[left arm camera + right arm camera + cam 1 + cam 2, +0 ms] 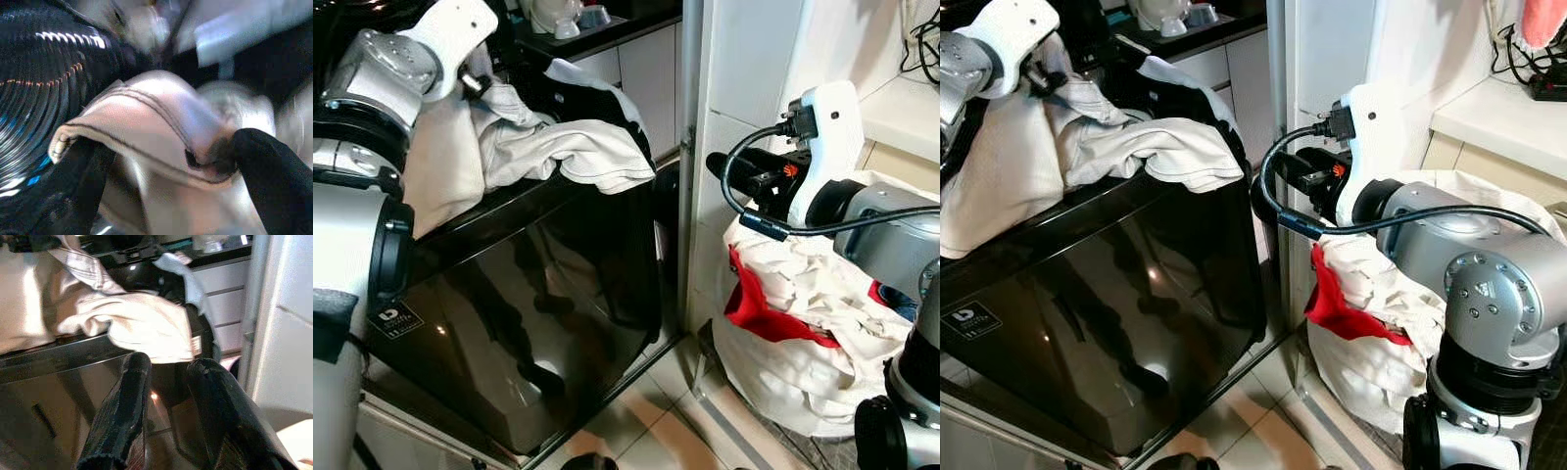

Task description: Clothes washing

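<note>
Pinching white garment (161,132) between left gripper (166,166) fingers (274,171).

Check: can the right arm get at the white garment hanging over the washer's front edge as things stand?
Probably yes. The right gripper is open and empty, pointing at the white garment with nothing between them. The left gripper already grips that cloth further back.

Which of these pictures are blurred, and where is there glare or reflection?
Left wrist view: soft and smeared, especially the background above the cream garment pinched in the left hand. Right wrist view: the garment is overexposed. Eye views: sharp; the glossy black washing machine mirrors the room and shows small light spots.
</note>
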Motion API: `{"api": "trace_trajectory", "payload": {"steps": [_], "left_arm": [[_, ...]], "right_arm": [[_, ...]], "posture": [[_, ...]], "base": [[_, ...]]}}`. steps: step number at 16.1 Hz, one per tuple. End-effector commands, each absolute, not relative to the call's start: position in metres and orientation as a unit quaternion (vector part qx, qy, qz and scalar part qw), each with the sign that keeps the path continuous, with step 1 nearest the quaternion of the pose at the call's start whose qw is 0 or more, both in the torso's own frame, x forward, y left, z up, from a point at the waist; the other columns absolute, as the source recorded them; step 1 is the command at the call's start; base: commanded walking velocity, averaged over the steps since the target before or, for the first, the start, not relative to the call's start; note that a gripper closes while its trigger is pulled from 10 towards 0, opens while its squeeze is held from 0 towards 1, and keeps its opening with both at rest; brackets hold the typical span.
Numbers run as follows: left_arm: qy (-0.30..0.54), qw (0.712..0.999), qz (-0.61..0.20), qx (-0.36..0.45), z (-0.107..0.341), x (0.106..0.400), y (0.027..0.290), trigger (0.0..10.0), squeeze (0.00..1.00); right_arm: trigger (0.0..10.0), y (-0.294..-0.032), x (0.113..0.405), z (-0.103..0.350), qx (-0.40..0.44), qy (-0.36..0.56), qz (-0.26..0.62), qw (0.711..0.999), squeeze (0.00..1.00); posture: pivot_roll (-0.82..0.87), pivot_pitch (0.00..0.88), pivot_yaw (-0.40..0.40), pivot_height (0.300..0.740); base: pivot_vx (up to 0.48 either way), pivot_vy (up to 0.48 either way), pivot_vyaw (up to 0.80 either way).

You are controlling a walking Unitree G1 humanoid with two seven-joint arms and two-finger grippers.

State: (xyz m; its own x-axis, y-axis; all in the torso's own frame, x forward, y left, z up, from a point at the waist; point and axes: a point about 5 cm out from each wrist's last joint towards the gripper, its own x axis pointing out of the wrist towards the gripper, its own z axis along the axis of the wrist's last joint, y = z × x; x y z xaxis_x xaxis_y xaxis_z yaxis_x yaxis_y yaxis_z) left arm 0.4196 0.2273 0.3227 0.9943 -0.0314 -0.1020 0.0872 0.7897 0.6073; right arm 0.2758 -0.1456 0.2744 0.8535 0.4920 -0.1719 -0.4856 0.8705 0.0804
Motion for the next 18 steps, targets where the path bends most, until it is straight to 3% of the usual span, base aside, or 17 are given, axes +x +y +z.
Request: {"api": "trace_trajectory", "payload": {"steps": [1, 7, 8, 9, 10, 11, 13, 14, 15, 17, 18], "left_arm": [[-0.055, 0.975, 0.009, 0.216, 0.333, 0.421, 0.220, 10.0, 0.00], [-0.086, 0.974, 0.029, 0.206, 0.345, 0.420, 0.220, 10.0, 0.00], [-0.043, 0.974, -0.003, 0.223, 0.332, 0.422, 0.216, 10.0, 0.00], [0.068, 0.942, -0.077, 0.319, 0.298, 0.422, 0.213, 10.0, 0.00], [0.176, 0.875, -0.137, 0.430, 0.266, 0.417, 0.218, 10.0, 0.00], [0.208, 0.853, -0.142, 0.457, 0.255, 0.414, 0.224, 10.0, 0.00], [0.171, 0.899, -0.081, 0.396, 0.258, 0.415, 0.233, 10.0, 0.00], [0.124, 0.947, -0.035, 0.294, 0.267, 0.415, 0.242, 10.0, 0.00], [0.120, 0.959, -0.031, 0.256, 0.268, 0.413, 0.248, 10.0, 0.00], [0.170, 0.953, -0.073, 0.238, 0.259, 0.401, 0.270, 10.0, 0.00], [0.227, 0.923, -0.100, 0.293, 0.250, 0.385, 0.289, 10.0, 0.00]], "right_arm": [[10.0, -0.142, 0.281, 0.275, 0.016, 0.086, 0.248, 0.965, 0.00], [10.0, -0.142, 0.282, 0.276, 0.012, 0.082, 0.247, 0.965, 0.00], [10.0, -0.143, 0.281, 0.276, 0.010, 0.083, 0.247, 0.965, 0.00], [10.0, -0.143, 0.281, 0.274, 0.008, 0.086, 0.248, 0.965, 0.00], [10.0, -0.142, 0.280, 0.274, 0.006, 0.088, 0.251, 0.964, 0.00], [10.0, -0.141, 0.279, 0.273, 0.005, 0.089, 0.253, 0.963, 0.00], [10.0, -0.142, 0.277, 0.272, 0.006, 0.089, 0.248, 0.965, 0.00], [10.0, -0.144, 0.274, 0.271, 0.009, 0.089, 0.243, 0.966, 0.00], [10.0, -0.144, 0.273, 0.271, 0.010, 0.091, 0.241, 0.966, 0.00], [10.0, -0.145, 0.270, 0.269, 0.012, 0.094, 0.240, 0.966, 0.00], [10.0, -0.146, 0.271, 0.269, 0.013, 0.095, 0.239, 0.966, 0.00]], "posture": [[-0.09, 0.000, 0.146, 0.740], [-0.09, 0.000, 0.147, 0.740], [-0.09, 0.000, 0.150, 0.740], [-0.09, 0.000, 0.150, 0.740], [-0.10, 0.000, 0.155, 0.740], [-0.11, 0.000, 0.162, 0.740], [-0.12, 0.000, 0.174, 0.740], [-0.12, 0.000, 0.174, 0.740], [-0.11, 0.000, 0.175, 0.740], [-0.11, 0.000, 0.176, 0.740], [-0.11, 0.000, 0.173, 0.740]], "base": [[0.000, 0.000, 0.00], [0.000, 0.000, 0.00], [0.000, 0.000, 0.00], [0.000, 0.000, 0.00], [0.000, 0.000, 0.00], [0.000, 0.000, 0.00], [0.000, 0.000, 0.00], [0.000, 0.000, 0.00], [0.000, 0.000, 0.00], [0.000, 0.000, 0.00], [0.000, 0.000, 0.00]]}}
